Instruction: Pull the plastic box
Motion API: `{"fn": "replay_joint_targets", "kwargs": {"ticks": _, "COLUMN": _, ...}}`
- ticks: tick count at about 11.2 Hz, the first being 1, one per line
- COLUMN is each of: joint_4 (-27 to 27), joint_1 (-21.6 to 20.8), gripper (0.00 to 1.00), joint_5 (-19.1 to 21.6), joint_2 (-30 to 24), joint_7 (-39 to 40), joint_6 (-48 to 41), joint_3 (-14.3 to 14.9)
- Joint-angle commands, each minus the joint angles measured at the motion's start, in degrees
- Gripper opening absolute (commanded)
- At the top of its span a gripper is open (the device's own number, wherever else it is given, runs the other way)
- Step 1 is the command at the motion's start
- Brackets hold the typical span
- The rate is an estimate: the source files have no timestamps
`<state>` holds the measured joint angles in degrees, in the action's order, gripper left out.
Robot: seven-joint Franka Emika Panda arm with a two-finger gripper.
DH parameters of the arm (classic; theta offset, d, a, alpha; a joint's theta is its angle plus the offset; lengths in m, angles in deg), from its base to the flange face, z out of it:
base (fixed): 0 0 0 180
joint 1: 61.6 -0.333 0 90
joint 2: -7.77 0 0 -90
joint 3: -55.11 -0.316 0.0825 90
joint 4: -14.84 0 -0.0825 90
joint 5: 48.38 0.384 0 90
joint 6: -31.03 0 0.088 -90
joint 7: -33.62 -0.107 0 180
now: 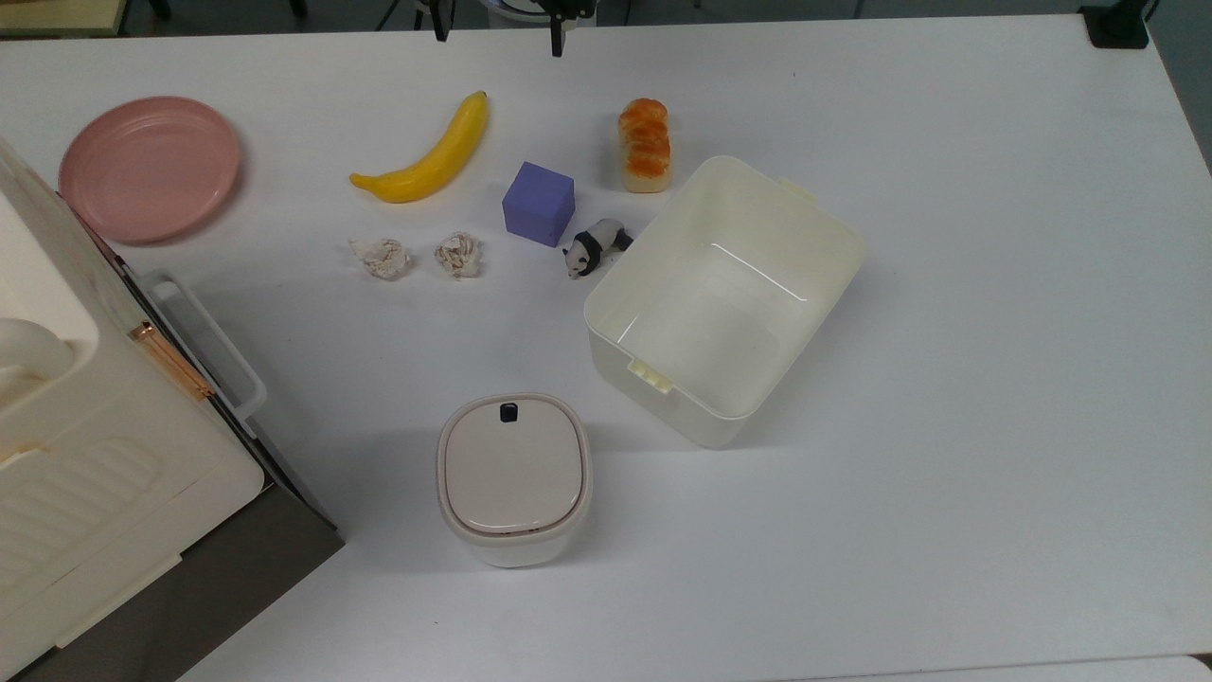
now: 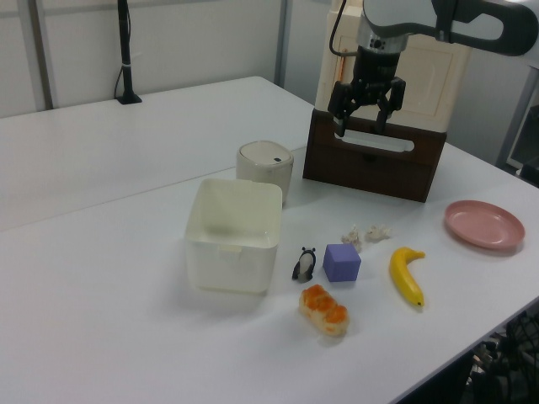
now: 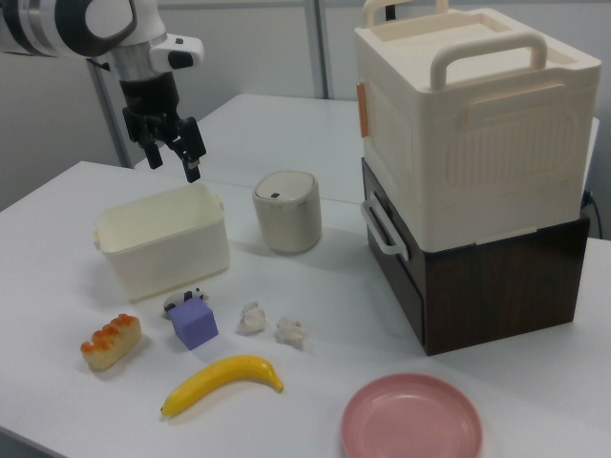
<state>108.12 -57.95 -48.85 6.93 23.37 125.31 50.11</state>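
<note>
- While the gripper (image 2: 363,115) hangs in the air well above the table (image 1: 994,332), its jaws are spread apart with nothing between them; in the right view (image 3: 174,146) it shows above the far end of the box (image 3: 162,240), not touching it.
- At the upper edge of the top view, two dark fingertips (image 1: 556,40) poke in — well apart from the box (image 1: 724,294).
- Lidless and empty, the box stands upright near the middle of the table, turned at an angle in the top view, with a small latch tab on the near rim and another on the far rim.
- Just beside its corner on the top view's left lies a toy panda (image 1: 594,248); next to that is a purple cube (image 1: 538,203), and a bread loaf (image 1: 645,144) sits just above the box's upper corner.
- Further toward the top view's left are a banana (image 1: 431,159), two paper wads (image 1: 419,257) and a pink plate (image 1: 150,167).
- Below the box in the top view stands a lidded bin (image 1: 513,476) with a black button — near the box but apart from it.
- On the top view's left edge a cream cabinet (image 1: 66,426) rests on a dark brown base; in the left view (image 2: 418,76) the gripper hangs in front of it.
</note>
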Motion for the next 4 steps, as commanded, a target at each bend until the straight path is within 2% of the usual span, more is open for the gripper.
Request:
{"fn": "replay_joint_targets", "kwargs": {"ticks": 1, "joint_4": 0.85, "joint_1": -0.83, "gripper": 1.0, "joint_5": 1.35, "joint_2": -0.48, "joint_7": -0.39, "joint_6": 1.35, "joint_3": 1.21}}
{"fn": "replay_joint_targets", "kwargs": {"ticks": 3, "joint_4": 0.85, "joint_1": -3.29, "gripper": 1.0, "joint_5": 1.52, "joint_2": -0.39, "joint_7": 0.49, "joint_6": 1.26, "joint_3": 3.93}}
{"fn": "replay_joint_targets", "kwargs": {"ticks": 4, "joint_4": 0.85, "joint_1": -3.3, "gripper": 1.0, "joint_5": 1.52, "joint_2": -0.39, "joint_7": 0.49, "joint_6": 1.26, "joint_3": 4.03}}
